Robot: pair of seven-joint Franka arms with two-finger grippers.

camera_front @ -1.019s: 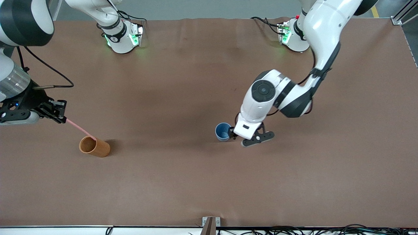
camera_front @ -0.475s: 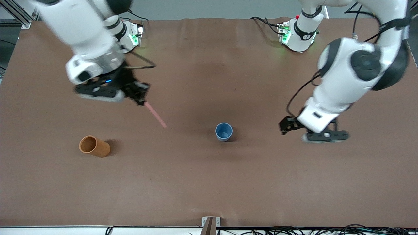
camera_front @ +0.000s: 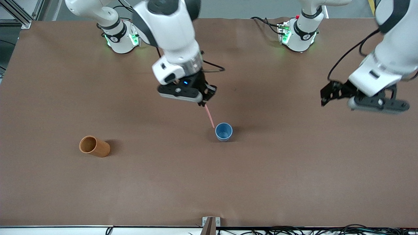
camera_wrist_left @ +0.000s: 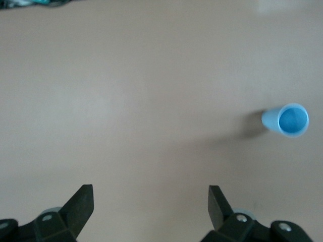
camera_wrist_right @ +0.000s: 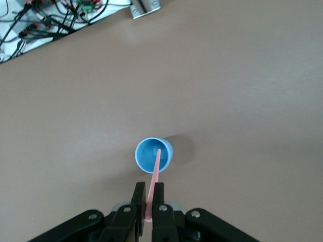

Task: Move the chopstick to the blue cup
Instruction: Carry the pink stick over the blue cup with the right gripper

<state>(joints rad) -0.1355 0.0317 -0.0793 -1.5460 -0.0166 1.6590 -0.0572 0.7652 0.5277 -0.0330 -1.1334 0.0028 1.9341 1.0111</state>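
We moved our right gripper [camera_front: 205,101], squeezed tight on the chopstick [camera_front: 209,117], over to the blue cup [camera_front: 224,132]. Our left gripper [camera_front: 328,94] pulled away, fingers wide apart. Dropping comes next.

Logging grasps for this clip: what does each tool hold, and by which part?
Right tool: pinches the chopstick at its upper end, over the blue cup. Left tool: open, holds nothing.

No legible text, label, brand, number or sign appears on any surface in these views (small dark round marks on the collars of the two arm bases [camera_front: 120,39] cannot be made out).
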